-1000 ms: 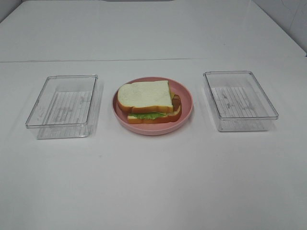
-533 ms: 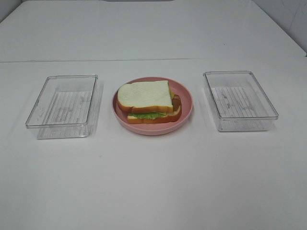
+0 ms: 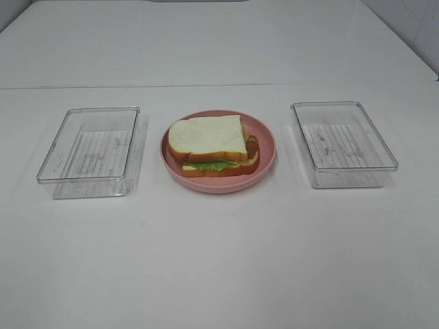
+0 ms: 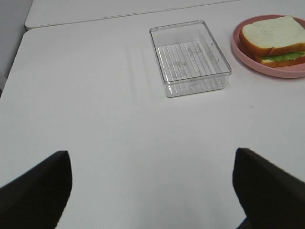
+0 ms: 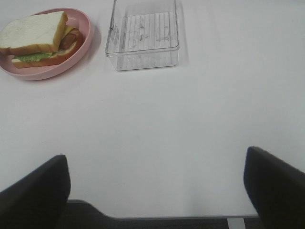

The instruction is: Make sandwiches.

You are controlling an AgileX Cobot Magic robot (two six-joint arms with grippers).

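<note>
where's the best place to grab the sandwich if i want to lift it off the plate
Probably straight down from above, pinching the sandwich across its long crust edges. The pink plate's raised rim blocks a low side approach, and squeezing both slices would likely keep the stacked filling together.

No change I can see since earlier pictures. Sandwich sits same spot on pink plate, same tilt. Both my pincers wide apart same as before, holding nothing, off to sides over bench.
</note>
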